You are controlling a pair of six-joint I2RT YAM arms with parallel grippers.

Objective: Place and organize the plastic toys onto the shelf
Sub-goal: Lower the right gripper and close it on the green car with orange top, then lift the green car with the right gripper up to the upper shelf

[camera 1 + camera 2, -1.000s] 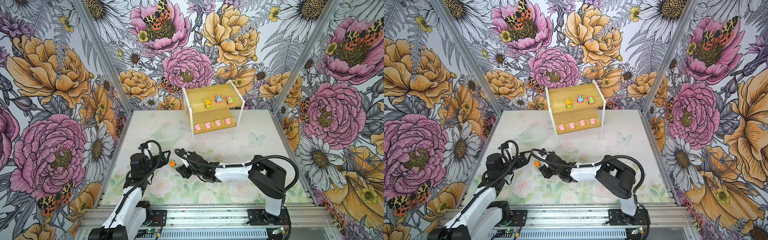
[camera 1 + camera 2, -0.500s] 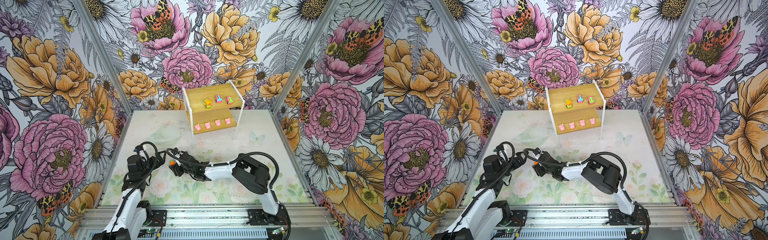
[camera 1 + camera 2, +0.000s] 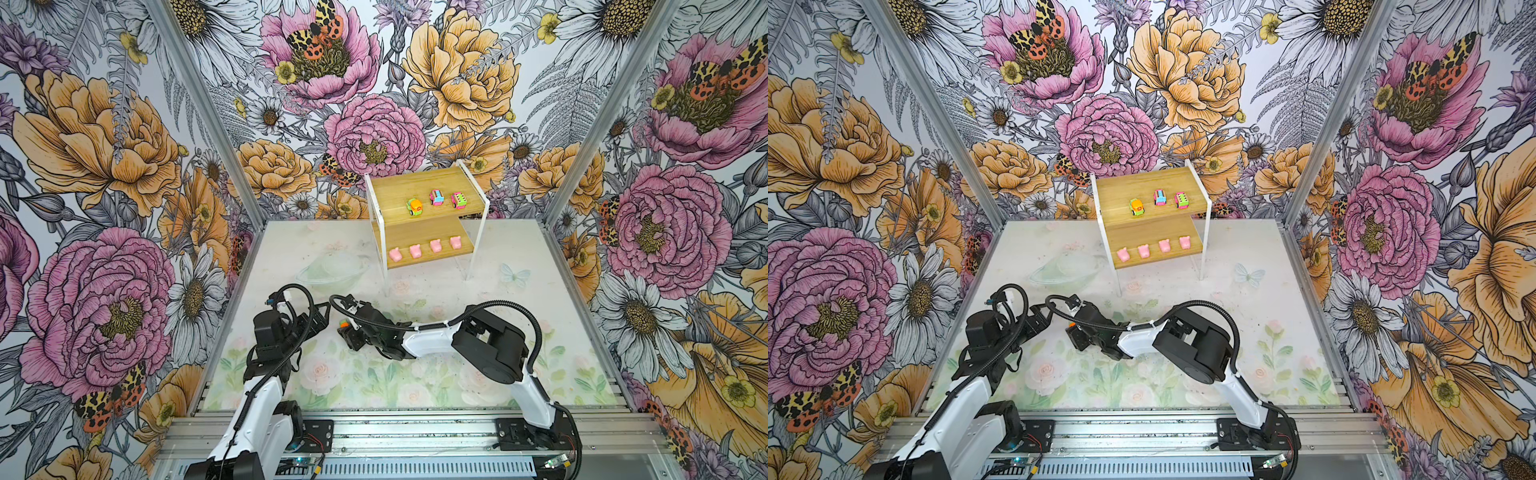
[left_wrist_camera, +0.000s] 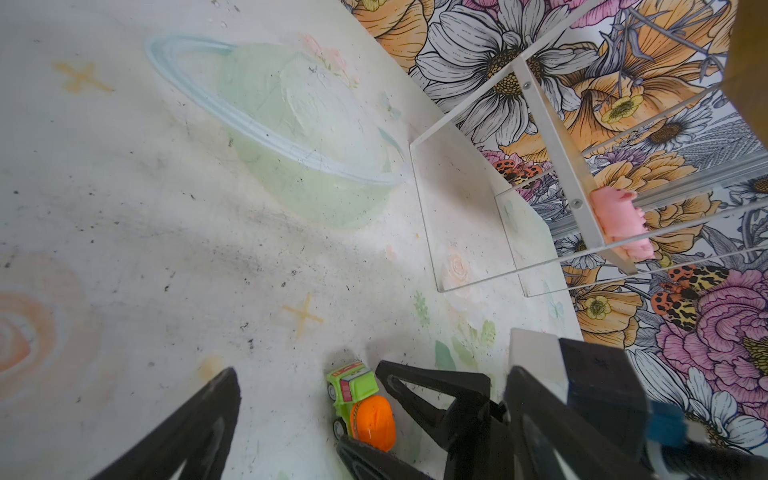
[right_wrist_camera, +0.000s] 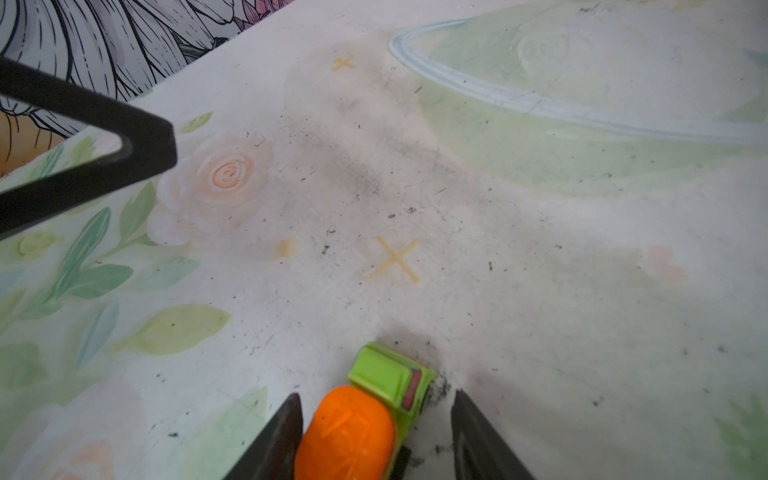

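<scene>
Over the last second the right gripper (image 5: 374, 397) has been swept sideways over the last loose toy, and its jaws have been drawn in partway. The fingers (image 5: 282, 432) are now set either side of the orange-and-green car (image 5: 386, 376). One looks pressed against the orange dome and the other is kept just clear of the green cab, so nothing is clamped yet. The car itself hasn't been budged. It's sat on the floral mat (image 5: 540, 291) well in front of the shelf (image 3: 399, 185), off towards its left leg. The left gripper (image 3: 323, 311) is held just beside it, spread wide and empty.

Seven toys are already sorted: a matching car (image 3: 414, 206) and two pink cars (image 3: 436, 197) on the shelf's top board, and four pigs (image 3: 415, 250) along the lower one. So this is probably the final pick.

Hard to make out: in both top views the loose car is reduced to an orange speck under the wrist and cable, so contact can't be checked there. In the left wrist view only one of that gripper's own fingers (image 4: 187, 424) can be told from the right gripper's black parts. The shelf is cut off there, with one pig half hidden behind a white leg.
</scene>
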